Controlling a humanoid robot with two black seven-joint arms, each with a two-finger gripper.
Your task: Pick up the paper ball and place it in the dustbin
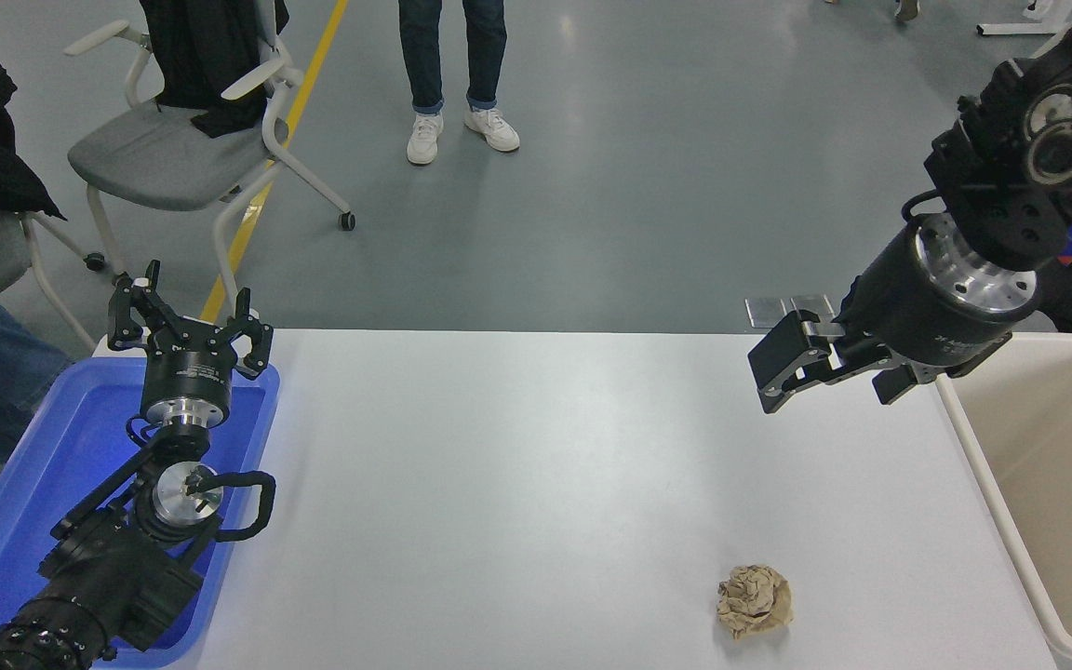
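Observation:
The paper ball (755, 601), a crumpled tan-brown wad, lies on the white table (517, 465) near its front edge, right of centre. The cream-beige dustbin (990, 498) stands at the table's right end, partly cut off by the picture's edge. My right gripper (824, 391) hangs in the air above the table's far right part, beside the dustbin's far left corner. It is open and empty, well behind and above the paper ball. My left gripper (188, 312) is parked open and empty over the blue tray at the left.
A shallow blue tray (24, 484) sits at the table's left end under the left arm. Beyond the table, a person's legs (450, 70) stand on the grey floor, and a grey chair (173, 149) stands at the far left.

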